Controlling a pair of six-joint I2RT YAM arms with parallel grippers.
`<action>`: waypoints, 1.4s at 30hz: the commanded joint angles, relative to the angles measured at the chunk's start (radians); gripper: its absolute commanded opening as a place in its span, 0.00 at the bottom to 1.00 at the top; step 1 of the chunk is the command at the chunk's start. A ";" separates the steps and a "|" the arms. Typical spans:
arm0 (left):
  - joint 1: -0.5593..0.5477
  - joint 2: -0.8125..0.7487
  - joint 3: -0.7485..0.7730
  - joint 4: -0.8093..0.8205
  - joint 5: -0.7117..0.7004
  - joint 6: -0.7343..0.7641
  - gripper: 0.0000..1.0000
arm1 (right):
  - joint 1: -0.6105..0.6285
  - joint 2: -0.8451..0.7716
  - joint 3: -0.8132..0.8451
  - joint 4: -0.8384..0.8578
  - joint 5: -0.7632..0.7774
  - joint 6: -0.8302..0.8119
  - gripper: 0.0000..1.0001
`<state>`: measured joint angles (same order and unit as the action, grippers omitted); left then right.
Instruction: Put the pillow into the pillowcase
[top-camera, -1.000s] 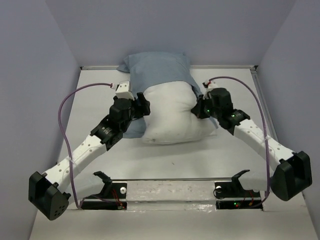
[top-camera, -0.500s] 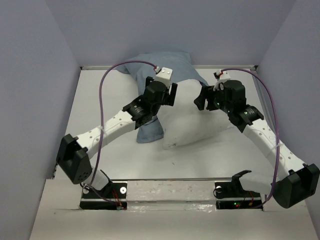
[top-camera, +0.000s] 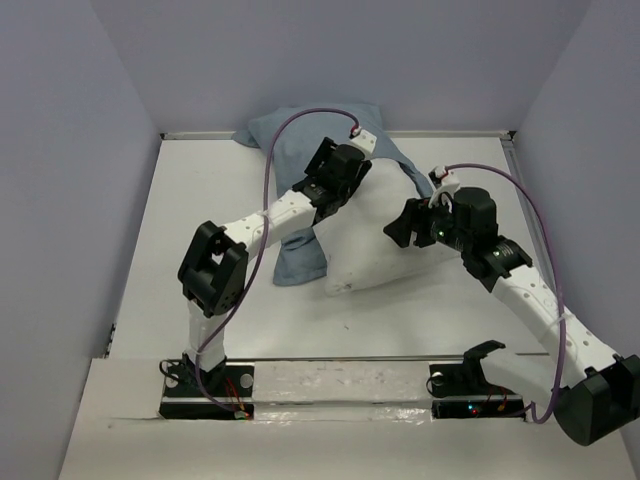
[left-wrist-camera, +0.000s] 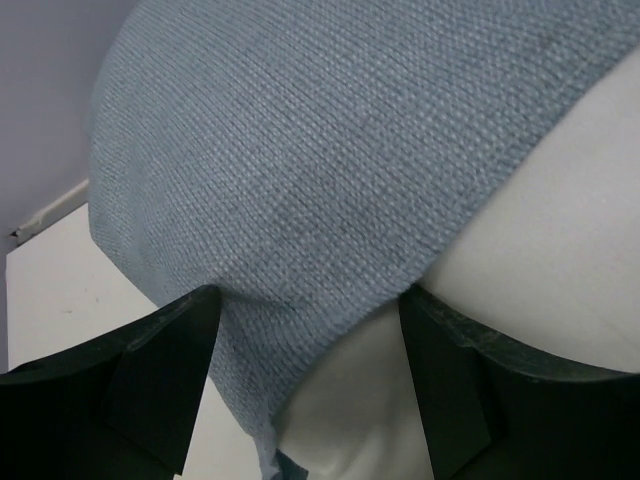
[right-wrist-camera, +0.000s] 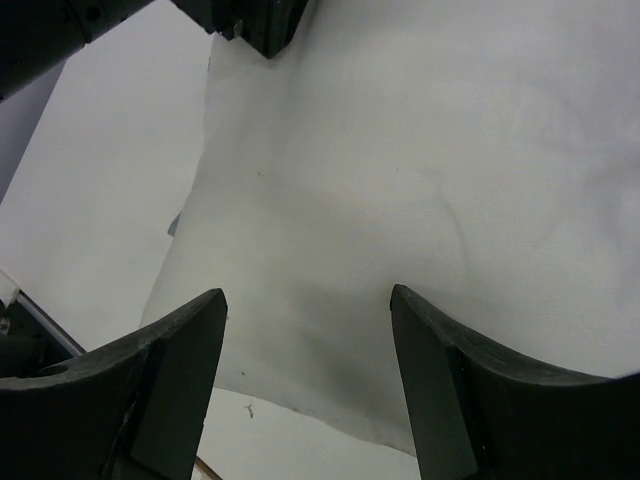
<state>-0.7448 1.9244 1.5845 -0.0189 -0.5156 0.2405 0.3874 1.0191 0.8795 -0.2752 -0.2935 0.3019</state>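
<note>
The white pillow (top-camera: 375, 255) lies mid-table, its far end under the blue-grey pillowcase (top-camera: 290, 130). A loose flap of the case hangs down at the pillow's left side. My left gripper (top-camera: 345, 190) hovers over the case's edge where it crosses the pillow. In the left wrist view the pillowcase (left-wrist-camera: 330, 150) hem runs between the wide jaws of the left gripper (left-wrist-camera: 310, 310), with the pillow (left-wrist-camera: 560, 230) beneath; nothing is pinched. My right gripper (top-camera: 398, 228) is at the pillow's right side. Its wrist view shows the right gripper (right-wrist-camera: 310, 300) open just above the bare pillow (right-wrist-camera: 420, 150).
Lilac walls close in the white table (top-camera: 200, 200) on three sides. A metal rail (top-camera: 340, 385) with two black fixtures runs along the near edge. Purple cables loop above both arms. The left arm's tip (right-wrist-camera: 250, 20) shows at the top of the right wrist view.
My right gripper has opened and let go at the pillow's right edge. The left arm has swung right and back, down over the pillowcase edge. The pillow has shifted right.
</note>
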 joint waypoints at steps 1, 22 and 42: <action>0.012 0.034 0.072 0.089 -0.129 0.077 0.82 | 0.007 -0.021 -0.022 0.071 -0.056 0.003 0.72; -0.005 -0.398 -0.265 0.158 0.189 -0.449 0.00 | 0.126 0.323 0.294 -0.001 0.083 -0.123 0.89; -0.082 -0.342 0.005 0.179 0.683 -0.629 0.00 | 0.242 0.124 0.012 0.633 0.356 0.230 0.00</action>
<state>-0.7380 1.5520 1.3678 0.0700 -0.0139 -0.3389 0.6075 1.3674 0.9478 0.0738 -0.1242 0.4545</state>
